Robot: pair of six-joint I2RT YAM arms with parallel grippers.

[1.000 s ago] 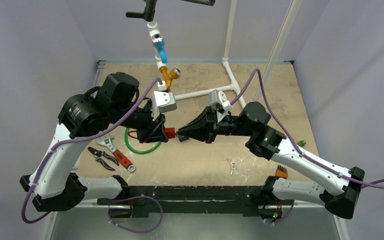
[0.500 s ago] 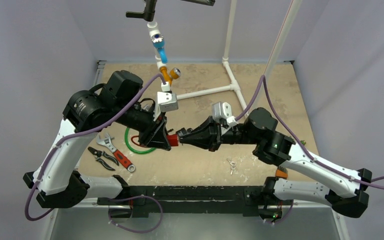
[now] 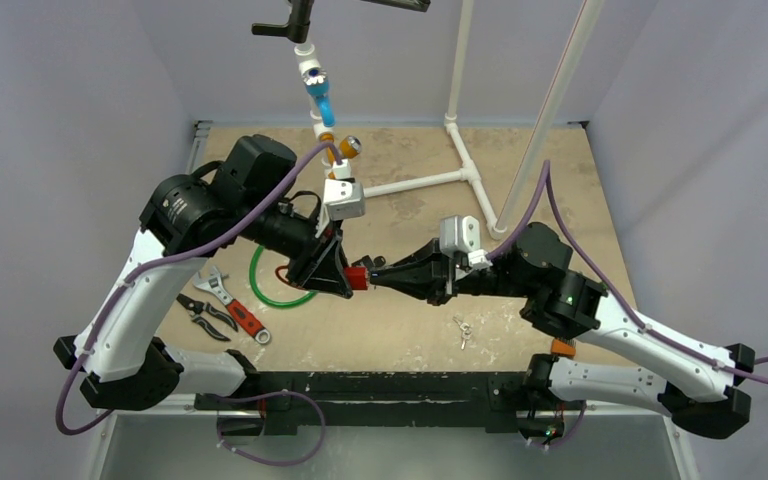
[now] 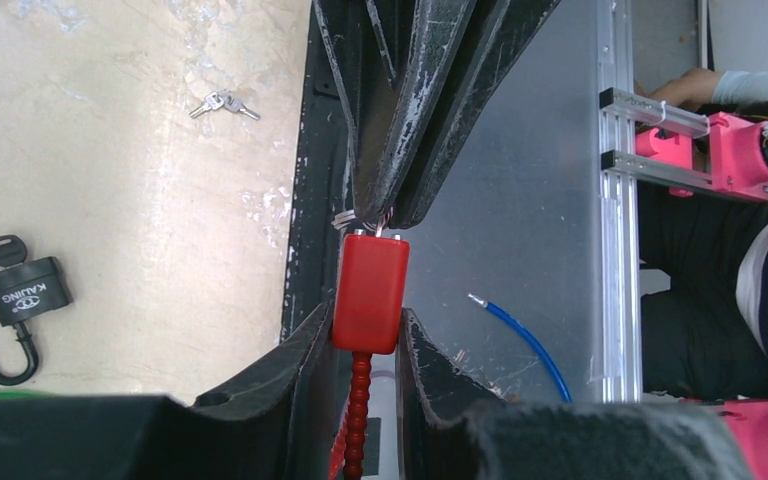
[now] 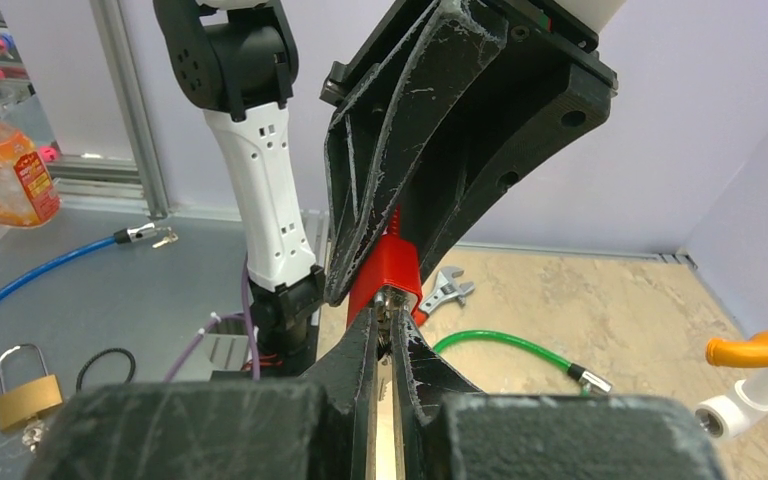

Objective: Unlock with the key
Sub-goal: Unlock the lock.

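**Top external.** Both arms meet above the middle of the table. The left gripper [image 3: 350,277] holds the red padlock [image 3: 362,278] off the surface with its keyway end turned toward the right gripper [image 3: 379,276]. Holding the lock in the air presumably lets the other arm come at it head-on. A spare key bunch [image 3: 463,328] lies on the table [image 3: 560,200] near the right arm, untouched. The green cable loop [image 3: 278,292], pliers [image 3: 205,312] and wrench [image 3: 237,303] sit on the left arm's side, clear of the work.

**Left wrist.** The left fingers [image 4: 305,355] stand partly open, clamped on the flanks of the lock body. That bracing should stop the body twisting when the key turns. The right fingertips touch the lock's end face, and a small ring shows beside them. A black padlock [image 4: 22,295] lies on the table, well apart.

**Right wrist.** The right fingers [image 5: 360,345] are pressed almost together, pinching the key [image 5: 391,298] at the keyway. How deep the blade sits cannot be seen. My reading is that the key is at or in the slot and not yet turned. A brass padlock [image 5: 25,395] lies off to the side.
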